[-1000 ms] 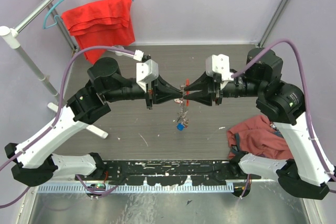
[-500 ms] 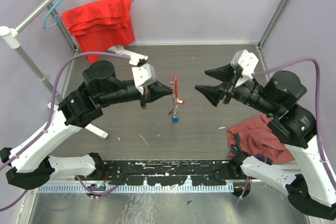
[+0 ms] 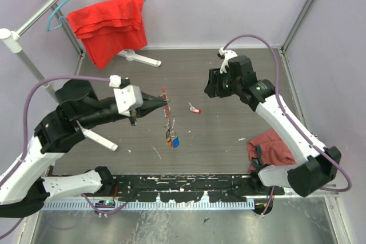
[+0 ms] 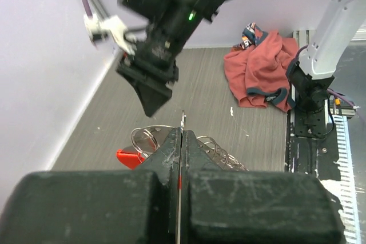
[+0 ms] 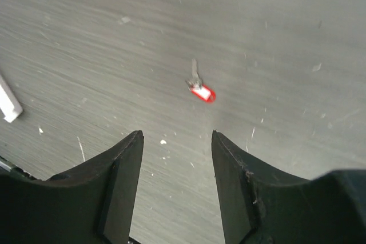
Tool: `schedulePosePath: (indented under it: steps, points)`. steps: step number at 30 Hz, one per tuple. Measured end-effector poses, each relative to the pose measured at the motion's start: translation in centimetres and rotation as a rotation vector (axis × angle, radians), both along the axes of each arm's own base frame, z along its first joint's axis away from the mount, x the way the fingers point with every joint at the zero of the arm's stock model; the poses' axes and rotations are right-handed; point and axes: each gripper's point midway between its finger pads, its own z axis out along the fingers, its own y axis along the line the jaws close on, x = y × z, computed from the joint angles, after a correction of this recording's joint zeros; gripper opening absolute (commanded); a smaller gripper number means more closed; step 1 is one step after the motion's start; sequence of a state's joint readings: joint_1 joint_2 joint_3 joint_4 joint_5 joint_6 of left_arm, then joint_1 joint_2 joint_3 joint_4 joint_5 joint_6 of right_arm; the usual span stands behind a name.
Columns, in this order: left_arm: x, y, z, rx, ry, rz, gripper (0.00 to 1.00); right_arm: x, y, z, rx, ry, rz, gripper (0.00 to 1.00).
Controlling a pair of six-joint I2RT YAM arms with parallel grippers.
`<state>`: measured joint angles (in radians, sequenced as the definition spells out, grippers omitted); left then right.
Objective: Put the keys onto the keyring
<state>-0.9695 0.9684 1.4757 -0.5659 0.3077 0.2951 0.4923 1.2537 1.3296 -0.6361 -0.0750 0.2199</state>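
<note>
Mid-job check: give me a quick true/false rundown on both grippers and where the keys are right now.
1. The left gripper is shut on the bunch of keys. True.
2. The right gripper is shut on the red-tagged key. False: it is open, with the key apart from it.
3. The red-tagged key lies loose on the table. True.
4. The blue tag lies alone beside the right gripper. False: it is part of the bunch under the left gripper.
</note>
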Motion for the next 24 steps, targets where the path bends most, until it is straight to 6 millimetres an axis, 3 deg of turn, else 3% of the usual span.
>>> schedulePosePath:
  steps: [3, 6, 11, 18, 24]
  points:
    - [-0.9, 1.1, 0.8, -0.015, -0.054, -0.020, 0.00, 0.4, -0.8, -5.5, -0.006, 0.159, -0.029, 0.57]
    - [-1.7, 1.8, 1.4, -0.024, -0.098, -0.038, 0.00, -0.1, -0.3, -8.2, 0.002, 0.237, -0.008, 0.58]
    - [-0.9, 1.9, 1.2, -0.011, -0.118, -0.001, 0.00, 0.6, 1.1, -9.3, 0.026, 0.255, 0.038, 0.58]
    - [1.8, 1.5, -2.4, 0.072, -0.057, 0.114, 0.00, 1.6, 2.0, -13.1, 0.001, 0.339, 0.055, 0.58]
    - [3.1, 2.0, -3.2, 0.091, -0.029, 0.197, 0.00, 2.0, 2.1, -14.8, -0.022, 0.362, 0.070, 0.52]
